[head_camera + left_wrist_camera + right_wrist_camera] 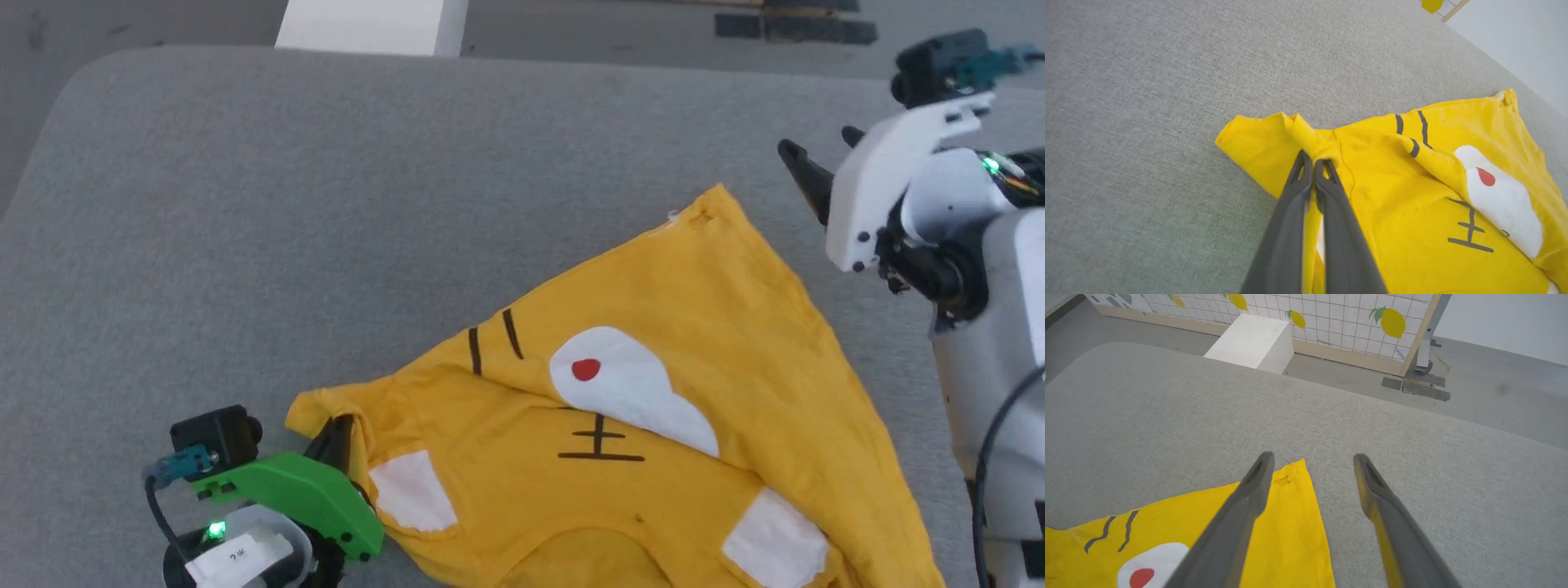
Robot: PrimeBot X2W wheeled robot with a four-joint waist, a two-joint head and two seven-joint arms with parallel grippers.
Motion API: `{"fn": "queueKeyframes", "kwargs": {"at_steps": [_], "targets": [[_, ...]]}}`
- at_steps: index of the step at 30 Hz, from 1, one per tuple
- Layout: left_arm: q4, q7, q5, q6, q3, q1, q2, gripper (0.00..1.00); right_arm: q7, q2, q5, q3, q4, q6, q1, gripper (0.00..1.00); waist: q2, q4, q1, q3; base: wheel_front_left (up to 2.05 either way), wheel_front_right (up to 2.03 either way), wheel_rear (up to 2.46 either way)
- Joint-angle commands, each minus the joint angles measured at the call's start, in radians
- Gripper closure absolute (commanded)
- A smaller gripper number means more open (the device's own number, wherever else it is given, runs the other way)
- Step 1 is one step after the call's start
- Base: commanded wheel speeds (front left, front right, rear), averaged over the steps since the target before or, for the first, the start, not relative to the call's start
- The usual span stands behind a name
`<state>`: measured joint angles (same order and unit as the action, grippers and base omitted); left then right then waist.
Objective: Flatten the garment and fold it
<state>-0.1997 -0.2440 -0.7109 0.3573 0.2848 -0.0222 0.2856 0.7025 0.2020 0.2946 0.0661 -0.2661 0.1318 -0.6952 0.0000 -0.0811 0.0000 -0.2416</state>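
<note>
At the near left corner of the garment [694,269], the left gripper [339,433] is gripping the yellow cloth. In the left wrist view its two dark fingers [1286,237] are pressing tightly together on a bunched fold of the edge, and the cloth is rising into a small ridge just at the tips. The garment itself is lying on a grey padded surface [326,204], which is spreading out under it on all sides. It is not lying flat: one layer is folding diagonally across the other, and wrinkles are running through both.

Along the garment's near side, two white patches are showing on the yellow. In the garment's middle, a white shape with a red dot is sitting on the folded layer, with a black printed mark just below it and two short black stripes to its left.

Past the garment's far pointed corner, the right gripper [818,140] is hanging with its fingers spread wide apart and nothing between them. In the right wrist view one finger is crossing in front of that corner and the other is over bare grey fabric; I cannot tell whether they are touching anything.

Farther beyond the garment's far side, a white block [1253,341] is standing on the floor before a tiled panel with lemons [1351,318].
</note>
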Motion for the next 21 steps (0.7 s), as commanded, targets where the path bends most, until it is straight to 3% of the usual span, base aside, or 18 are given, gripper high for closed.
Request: {"fn": "queueKeyframes", "kwargs": {"at_steps": [1, 6, 9, 20, 21], "targets": [[0.007, 0.009, 0.004, -0.01, 0.003, 0.02, -0.008, 1.0, 0.052, 0.01, -0.03, 0.021, -0.043, -0.001, -0.043, 0.0, 0.0, -0.09, 0.0, -0.101, 0.0, 0.0, 0.0], [0.046, 0.026, -0.006, -0.035, 0.016, 0.062, -0.032, 1.0, 0.268, 0.053, -0.152, 0.138, -0.199, -0.001, -0.175, 0.0, 0.0, -0.138, 0.0, -0.173, 0.0, 0.0, 0.0], [0.06, 0.034, -0.008, -0.045, 0.021, 0.082, -0.04, 1.0, 0.326, 0.049, -0.153, 0.165, -0.237, -0.001, -0.198, 0.0, 0.0, -0.15, 0.0, -0.194, 0.0, 0.0, 0.0], [0.091, 0.044, -0.009, -0.056, 0.032, 0.108, -0.05, 1.0, 0.423, 0.079, -0.09, 0.245, -0.29, -0.001, -0.171, 0.0, 0.0, -0.157, 0.0, -0.198, 0.0, 0.0, 0.0], [0.093, 0.044, -0.01, -0.055, 0.032, 0.107, -0.05, 1.0, 0.424, 0.081, -0.08, 0.245, -0.289, -0.001, -0.167, 0.67, 0.0, -0.154, 0.0, -0.193, 0.0, 0.0, 0.0]]}}
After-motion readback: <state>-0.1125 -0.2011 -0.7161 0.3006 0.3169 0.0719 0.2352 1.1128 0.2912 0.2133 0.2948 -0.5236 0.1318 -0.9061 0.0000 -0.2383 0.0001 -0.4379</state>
